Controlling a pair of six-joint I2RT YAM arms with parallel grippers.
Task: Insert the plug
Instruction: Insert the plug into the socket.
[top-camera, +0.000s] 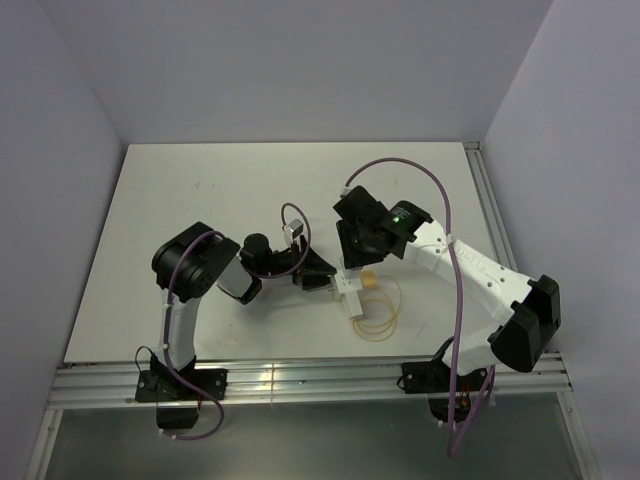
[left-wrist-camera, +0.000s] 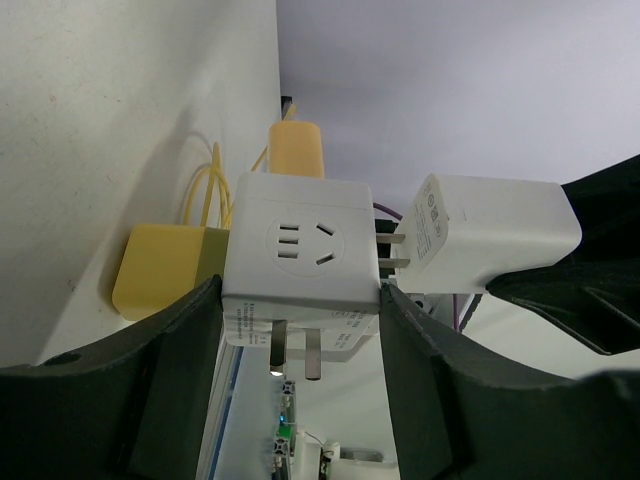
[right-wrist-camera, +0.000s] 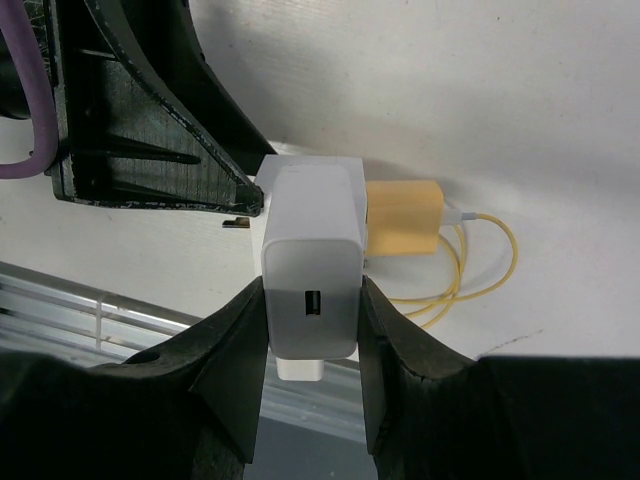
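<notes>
The white charger plug (left-wrist-camera: 490, 235) sits pinched between the jaws of the right gripper (right-wrist-camera: 310, 290), its body filling the gap between them and its USB port end facing back toward the wrist. Its two flat prongs (left-wrist-camera: 392, 250) point out past the jaw tips toward the white cube adapter (left-wrist-camera: 300, 245). Most of each prong's length shows bare and the tips reach the cube's side face; whether they have entered any slot cannot be told. The cube itself is clamped between the jaws of the left gripper (left-wrist-camera: 300, 300), one finger pressing each side, with its front socket face turned toward that wrist and holding nothing. The cube's own metal pins stick out from its face nearest the left wrist, between the two fingers. Three of its other sockets are filled, one by a white plug. A yellow plug (left-wrist-camera: 165, 265) is seated in the face just outside one left finger, and a second yellow plug (left-wrist-camera: 295, 150) is seated in the face beyond the jaw tips. A thin yellow cable (top-camera: 378, 315) runs from them and lies looped on the white table (top-camera: 200, 200), beside the right jaws.
</notes>
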